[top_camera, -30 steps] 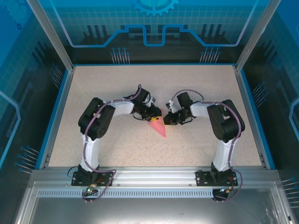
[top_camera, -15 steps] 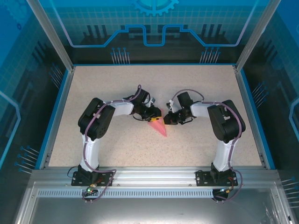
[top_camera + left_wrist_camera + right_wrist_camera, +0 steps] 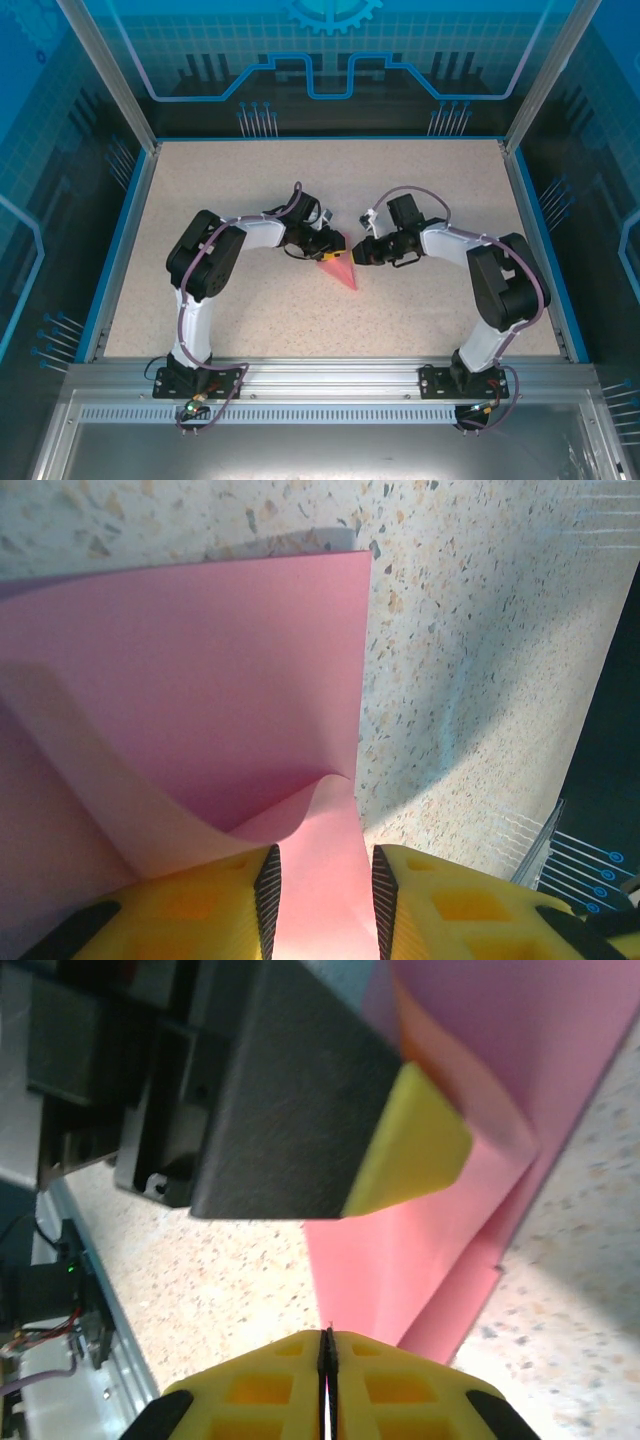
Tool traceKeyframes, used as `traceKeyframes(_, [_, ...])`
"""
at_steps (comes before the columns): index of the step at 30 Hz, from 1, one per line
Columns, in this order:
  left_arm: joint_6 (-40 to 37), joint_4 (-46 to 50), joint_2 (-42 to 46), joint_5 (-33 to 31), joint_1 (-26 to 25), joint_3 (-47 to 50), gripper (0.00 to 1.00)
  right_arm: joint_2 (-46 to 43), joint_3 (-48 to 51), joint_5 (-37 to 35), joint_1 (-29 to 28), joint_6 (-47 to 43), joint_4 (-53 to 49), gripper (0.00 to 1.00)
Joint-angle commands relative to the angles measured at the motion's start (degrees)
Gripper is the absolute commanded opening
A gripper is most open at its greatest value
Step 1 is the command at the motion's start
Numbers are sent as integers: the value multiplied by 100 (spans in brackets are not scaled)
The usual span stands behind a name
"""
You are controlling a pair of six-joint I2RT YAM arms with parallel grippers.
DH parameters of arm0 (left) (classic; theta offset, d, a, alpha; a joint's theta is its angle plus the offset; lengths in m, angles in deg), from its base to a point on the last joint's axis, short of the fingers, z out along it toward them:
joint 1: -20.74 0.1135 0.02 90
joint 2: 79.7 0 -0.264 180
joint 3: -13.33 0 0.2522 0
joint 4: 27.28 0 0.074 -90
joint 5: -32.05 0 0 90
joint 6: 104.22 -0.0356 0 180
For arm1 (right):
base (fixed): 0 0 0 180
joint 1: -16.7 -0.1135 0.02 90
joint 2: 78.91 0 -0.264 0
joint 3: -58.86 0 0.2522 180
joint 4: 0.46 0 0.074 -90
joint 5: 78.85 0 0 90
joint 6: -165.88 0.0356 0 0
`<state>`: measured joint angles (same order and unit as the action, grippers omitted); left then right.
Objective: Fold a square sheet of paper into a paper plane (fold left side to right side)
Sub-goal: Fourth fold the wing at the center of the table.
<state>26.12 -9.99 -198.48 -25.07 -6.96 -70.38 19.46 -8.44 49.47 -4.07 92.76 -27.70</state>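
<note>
The left pincer (image 3: 325, 250) sits low over the wide end of the pink paper (image 3: 343, 272), which lies on the bench (image 3: 250, 180) midway between the two arms, folded to a narrow wedge whose point aims at the near edge. It seems placed there to pin that end while the fold is worked. In the left wrist view its yellow fingers (image 3: 268, 895) stand part way apart, and a curled flap of the paper (image 3: 200, 680) rises into the gap. A sheet this thin cannot fill that gap, so I judge the pincer released, straddling the flap rather than pinching it.

The right pincer (image 3: 362, 252) comes in from the other side, tip just beside the paper's right edge, likely to press or nudge the layer over. In the right wrist view it (image 3: 326, 1348) is clenched, the pads meeting in a thin line. The paper's edge (image 3: 400, 1270) reaches close to those tips, and I cannot tell whether any of it is caught.
</note>
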Motion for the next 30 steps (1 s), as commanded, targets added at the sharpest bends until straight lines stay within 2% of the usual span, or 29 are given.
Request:
traceKeyframes(1, [-65,453,-216,-247,-20,292,34,-20,107,481,-229,34,-120,11])
traceKeyframes(14, [-78,449,-203,-245,-23,280,34,681,-34,312,-533,-102,-268,11])
traceKeyframes(30, [-86,483,-203,-265,-16,280,33,856,-28,-55,-593,-281,-546,12])
